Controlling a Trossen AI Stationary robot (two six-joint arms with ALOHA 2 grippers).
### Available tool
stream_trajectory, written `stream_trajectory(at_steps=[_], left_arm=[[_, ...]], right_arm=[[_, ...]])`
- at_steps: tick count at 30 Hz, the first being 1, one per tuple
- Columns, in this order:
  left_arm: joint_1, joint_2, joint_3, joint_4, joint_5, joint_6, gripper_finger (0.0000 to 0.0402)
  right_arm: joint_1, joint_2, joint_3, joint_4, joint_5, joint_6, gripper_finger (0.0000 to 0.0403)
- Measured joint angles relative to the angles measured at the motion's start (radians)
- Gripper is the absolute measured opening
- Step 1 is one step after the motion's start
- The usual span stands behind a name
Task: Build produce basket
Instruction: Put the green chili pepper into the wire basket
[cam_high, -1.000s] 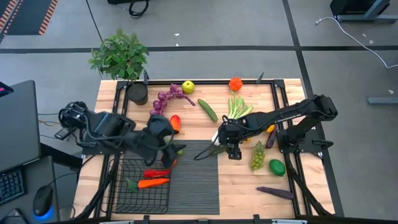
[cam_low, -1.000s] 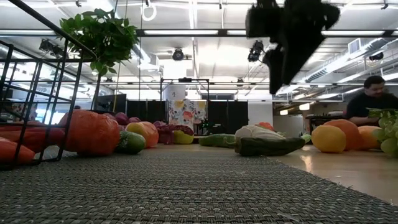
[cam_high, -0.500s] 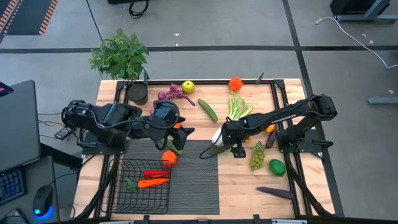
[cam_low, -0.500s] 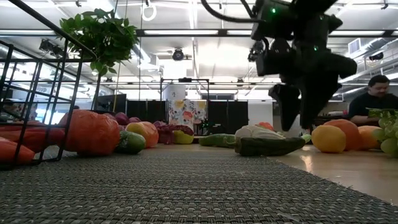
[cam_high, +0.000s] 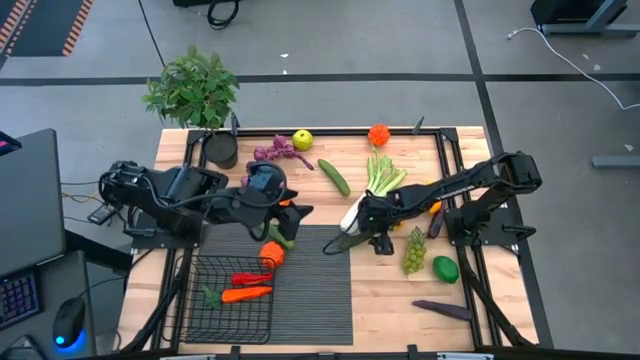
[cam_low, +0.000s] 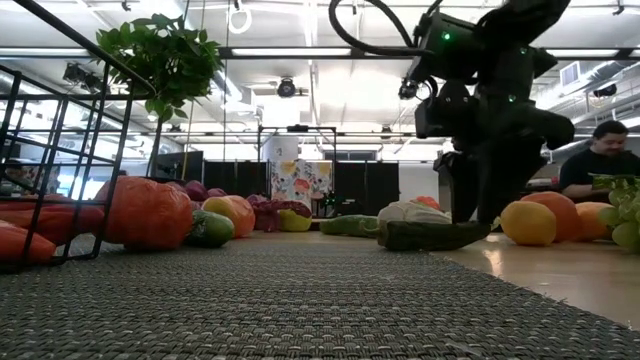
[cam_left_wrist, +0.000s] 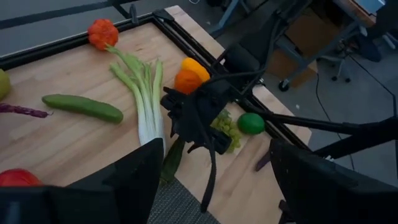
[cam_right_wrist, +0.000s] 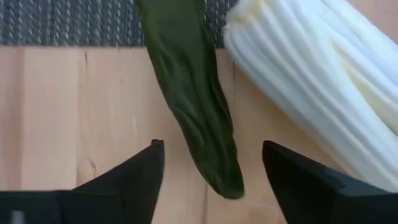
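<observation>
**Straddling a dark cucumber at the mat's edge**

Hovering low beside the ribbed mat (cam_high: 318, 285), the right gripper (cam_high: 367, 232) has its two fingers (cam_right_wrist: 130, 175) spread apart on either side of the narrow end of a dark green cucumber (cam_right_wrist: 189, 99). Nothing is clamped; in the right wrist view bare wood shows between each finger and the cucumber. The cucumber lies partly on the mat's far right corner, partly on the wooden table (cam_high: 390, 300). Just beside it on the table rests the white stalk of the leek (cam_high: 372, 190).

In the low view the right gripper stands almost upright over the cucumber (cam_low: 432, 235), fingertips near the table top.

Left gripper (cam_high: 290, 225): held above the mat's far edge, fingers apart, holding nothing.

The basket (cam_high: 190, 300) sits against the mat's left side. Inside it lie red peppers (cam_high: 250, 278) and an orange carrot-like piece (cam_high: 245, 294). A round orange-red item (cam_high: 272, 254) rests at the basket's far right corner, on the mat's edge.

Right of the mat on the table: green grapes (cam_high: 414, 250), a green round fruit (cam_high: 445, 268), an eggplant (cam_high: 442, 310). Beyond the mat: a second cucumber (cam_high: 334, 177), a yellow-green apple (cam_high: 302, 140), purple grapes (cam_high: 268, 156), a potted plant (cam_high: 195, 92).
</observation>
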Motion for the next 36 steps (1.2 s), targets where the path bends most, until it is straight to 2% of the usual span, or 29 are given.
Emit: stream_trajectory(at_steps=[12, 16, 19, 24, 30, 36], left_arm=[[0.000, 0.000, 0.000, 0.000, 0.000, 0.000, 0.0298], [-0.007, 0.001, 0.000, -0.002, 0.000, 0.000, 0.0298], [-0.014, 0.001, 0.000, -0.002, 0.001, 0.000, 0.0298], [-0.023, 0.001, 0.000, -0.002, 0.005, 0.000, 0.0298], [-0.022, 0.001, 0.000, -0.002, 0.005, -0.006, 0.0298], [-0.022, 0.001, 0.000, -0.002, 0.006, -0.001, 0.0298]], right_arm=[[0.043, 0.017, -0.005, 0.098, 0.000, 0.035, 0.0072], [0.061, 0.048, -0.003, 0.087, -0.022, 0.040, 0.0032], [0.070, 0.063, -0.005, 0.087, -0.047, 0.054, 0.0025], [0.074, 0.066, -0.001, 0.108, -0.075, 0.102, 0.0069], [0.076, 0.025, 0.023, 0.103, -0.125, 0.154, 0.0175], [0.084, -0.029, 0.045, 0.080, -0.006, 0.129, 0.0287]])
